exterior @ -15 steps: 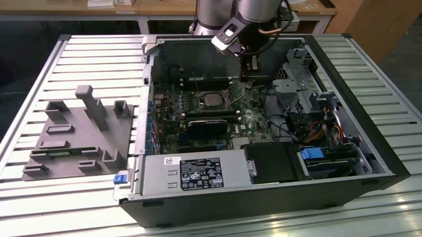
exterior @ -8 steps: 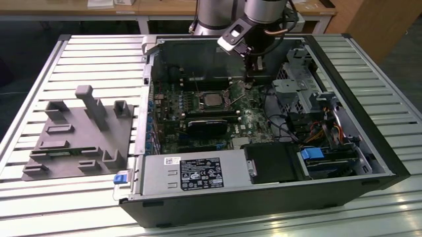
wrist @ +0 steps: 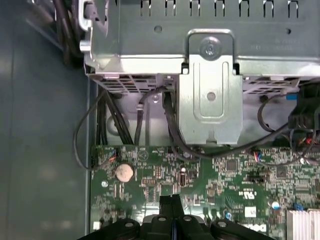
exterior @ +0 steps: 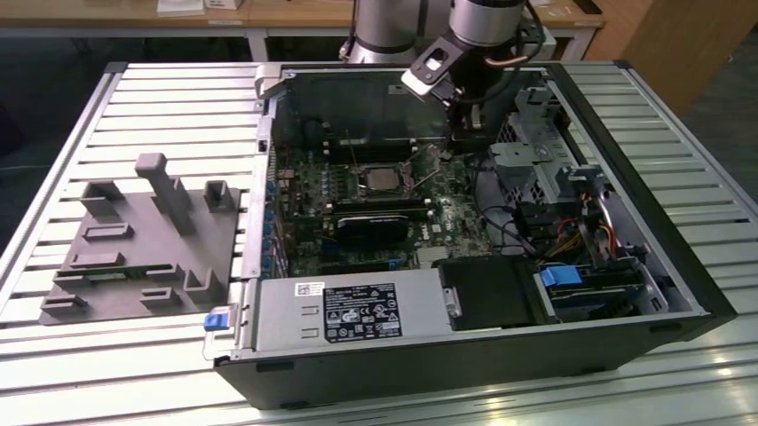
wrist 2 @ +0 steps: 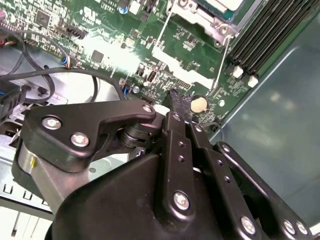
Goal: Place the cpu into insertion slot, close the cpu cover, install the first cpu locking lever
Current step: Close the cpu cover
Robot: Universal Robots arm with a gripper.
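The cpu point(exterior: 382, 180) lies flat in its socket in the middle of the motherboard, its grey top uncovered and the silvery cpu cover point(exterior: 359, 170) still open, swung up off the socket. Two thin wire locking levers point(wrist 2: 221, 62) point(wrist 2: 164, 30) run out from the socket corner over the board, unhooked. My gripper point(exterior: 464, 133) hovers over the board to the exterior view's right of the socket, near the case's back wall. Its black fingertips point(wrist 2: 177, 97) point(wrist: 170, 204) are shut together with nothing between them, close above a coin cell point(wrist: 124, 172).
The open black case point(exterior: 663, 266) stands on a slatted table. A metal drive cage point(wrist: 210, 95) and dark cables point(wrist: 170, 130) rise beside the gripper. A black block point(exterior: 373, 222) sits in front of the socket, a power supply point(exterior: 343, 311) nearer still. A grey fixture point(exterior: 142, 240) lies outside.
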